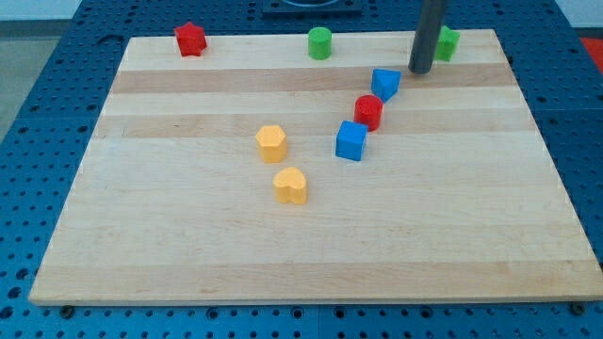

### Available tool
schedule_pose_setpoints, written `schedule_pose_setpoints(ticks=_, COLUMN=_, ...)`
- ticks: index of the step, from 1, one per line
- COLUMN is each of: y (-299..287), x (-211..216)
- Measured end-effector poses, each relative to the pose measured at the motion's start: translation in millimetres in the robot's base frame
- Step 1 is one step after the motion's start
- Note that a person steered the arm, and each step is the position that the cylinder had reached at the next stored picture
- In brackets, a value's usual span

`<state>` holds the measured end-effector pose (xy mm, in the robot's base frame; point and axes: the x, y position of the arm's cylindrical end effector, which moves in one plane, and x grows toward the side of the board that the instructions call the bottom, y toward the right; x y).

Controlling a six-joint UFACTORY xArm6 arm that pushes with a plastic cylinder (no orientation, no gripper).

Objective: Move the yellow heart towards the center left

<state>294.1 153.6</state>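
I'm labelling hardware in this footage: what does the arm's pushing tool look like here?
Only the rod shows: a straight, smooth, dark grey cylinder of even thickness, entering from the view's top and ending in a blunt, flat-cut end, my tip. No cables, markings or joints are visible on it. The rest of the arm is out of frame.

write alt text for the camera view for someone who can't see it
A yellow heart block lies near the middle of a pale wooden board, a yellow hexagon block just above-left of it. My tip sits far off at the view's top right, beside a green block and a blue block.
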Motion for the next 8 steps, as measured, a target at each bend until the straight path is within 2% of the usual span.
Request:
schedule_pose_setpoints(ticks=1, y=-6.0, x=46.6)
schedule_pose_setpoints(ticks=2, y=-4.8, x=63.8)
schedule_pose_setpoints(ticks=4, y=-7.0, x=167.3)
schedule_pose_setpoints(ticks=5, y=-38.1, x=211.8)
schedule_pose_setpoints(ticks=6, y=-116.3, x=216.3)
schedule_pose_setpoints(ticks=8, y=-242.0, x=187.1)
